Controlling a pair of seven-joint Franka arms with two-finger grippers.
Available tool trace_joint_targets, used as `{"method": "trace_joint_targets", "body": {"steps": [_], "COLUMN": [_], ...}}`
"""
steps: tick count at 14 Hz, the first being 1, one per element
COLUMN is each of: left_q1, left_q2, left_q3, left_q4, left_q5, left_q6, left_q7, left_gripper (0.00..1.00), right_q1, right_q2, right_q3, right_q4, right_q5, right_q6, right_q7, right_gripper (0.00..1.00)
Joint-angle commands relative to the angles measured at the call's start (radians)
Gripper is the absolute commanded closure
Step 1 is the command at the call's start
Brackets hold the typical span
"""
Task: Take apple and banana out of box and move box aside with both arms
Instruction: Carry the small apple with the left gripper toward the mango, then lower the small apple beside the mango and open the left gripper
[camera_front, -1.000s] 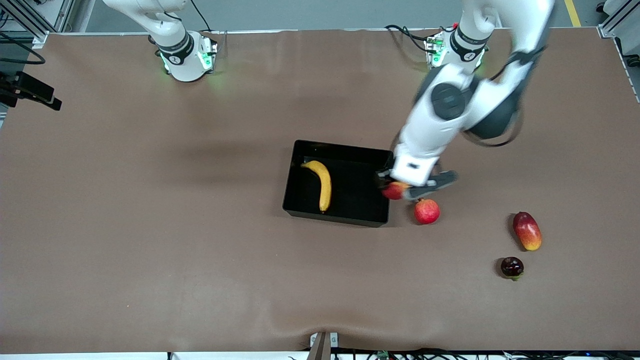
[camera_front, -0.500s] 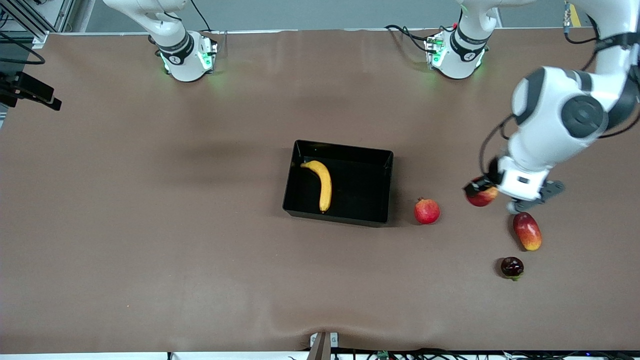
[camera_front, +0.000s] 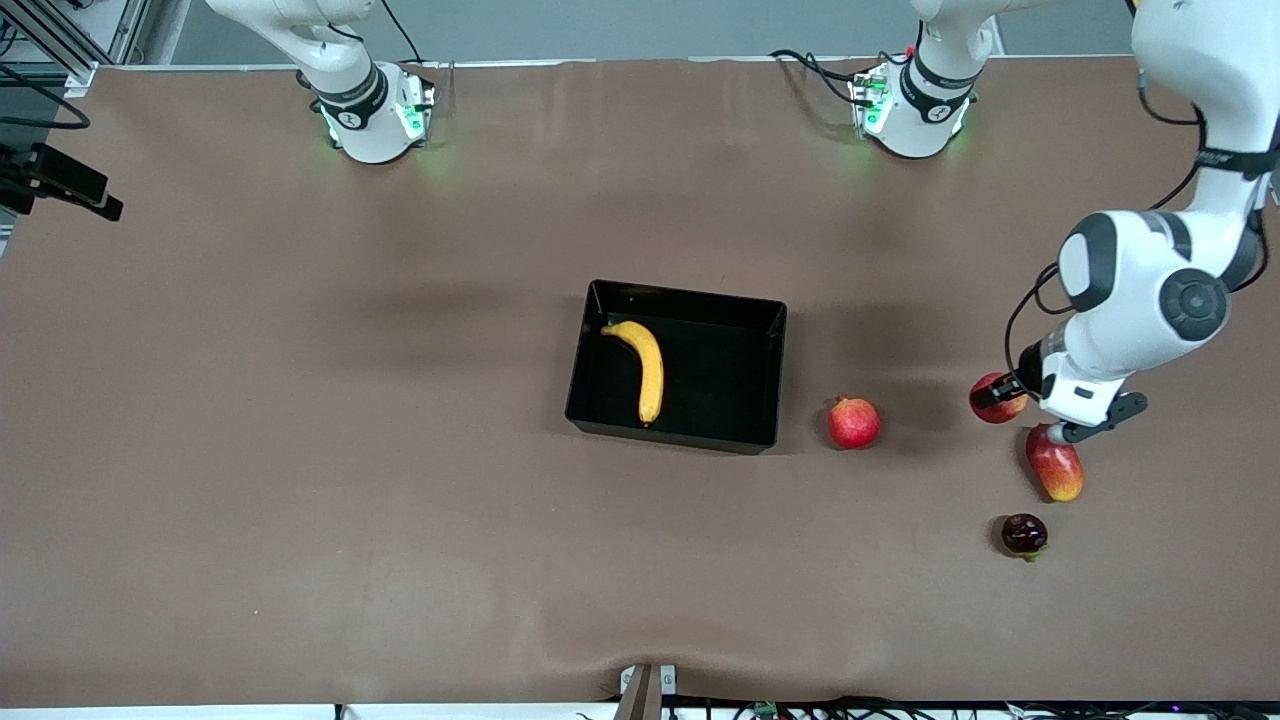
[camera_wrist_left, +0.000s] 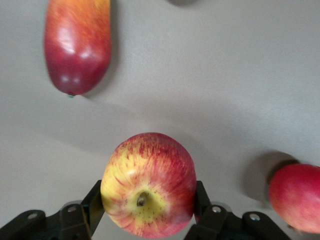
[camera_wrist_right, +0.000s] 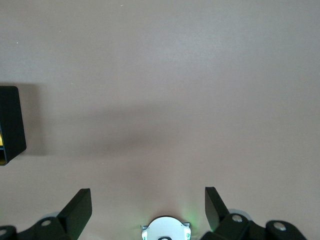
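White arms (camera_front: 1150, 290), grey joints, black cables, green-lit bases (camera_front: 375, 120).

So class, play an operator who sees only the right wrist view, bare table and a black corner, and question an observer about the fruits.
Operator: Is any fruit in the box?
Observer: Yes, the banana lies in the black box.
Operator: Where is the apple?
Observer: The left gripper holds the apple, above the table beside the mango.
Operator: Anything near the box?
Observer: A pomegranate sits beside it, toward the left arm's end.

A big brown table (camera_front: 300, 450) filled the room. Grey floor (camera_front: 600, 25) showed past its edge. Metal frames (camera_front: 60, 40) stood at the corners.
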Motion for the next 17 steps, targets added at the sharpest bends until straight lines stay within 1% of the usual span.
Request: {"method": "trace_joint_targets", "body": {"steps": [1, 5, 8, 9, 10, 11, 14, 15, 16, 17], "left_q1": [0.017, 0.015, 0.002, -0.002, 0.0, 0.002, -0.005, -0.006, -0.006, -0.003], "left_q2": [0.058, 0.132, 0.143, 0.144, 0.141, 0.131, 0.079, 0.031, -0.027, -0.065], "left_q3": [-0.006, -0.009, -0.011, -0.011, -0.011, -0.012, -0.034, -0.043, -0.046, -0.066], "left_q4": [-0.008, -0.009, 0.008, 0.008, 0.008, 0.006, 0.008, 0.009, 0.026, 0.061], "left_q5": [0.017, 0.018, 0.018, 0.018, 0.018, 0.018, 0.017, 0.017, 0.017, 0.017], "left_q6": [0.089, 0.172, 0.176, 0.176, 0.175, 0.169, 0.132, 0.096, 0.025, -0.062], "left_q7": [0.018, 0.023, 0.024, 0.024, 0.026, 0.028, 0.011, 0.009, 0.009, 0.008], "left_gripper": [1.0, 1.0, 1.0, 0.86, 0.4, 0.0, 0.0, 0.0, 0.0, 0.0], "right_q1": [-0.015, -0.015, -0.016, -0.024, -0.024, -0.025, -0.025, -0.022, -0.019, -0.018], "right_q2": [0.001, 0.001, 0.001, 0.002, 0.002, 0.005, 0.007, 0.007, 0.005, 0.005], "right_q3": [0.007, 0.007, 0.007, 0.007, 0.007, 0.007, 0.007, 0.007, 0.007, 0.008], "right_q4": [0.005, 0.005, 0.003, 0.003, 0.002, 0.002, 0.002, 0.003, 0.003, 0.003], "right_q5": [0.005, 0.005, 0.005, 0.005, 0.005, 0.005, 0.005, 0.005, 0.005, 0.003], "right_q6": [-0.01, -0.01, -0.01, -0.01, -0.01, -0.01, -0.009, -0.007, -0.009, -0.007], "right_q7": [-0.005, -0.005, -0.005, -0.005, -0.005, -0.005, -0.006, -0.006, -0.002, 0.005], "right_gripper": [0.0, 0.0, 0.0, 0.0, 0.0, 0.0, 0.0, 0.0, 0.0, 0.0]}}
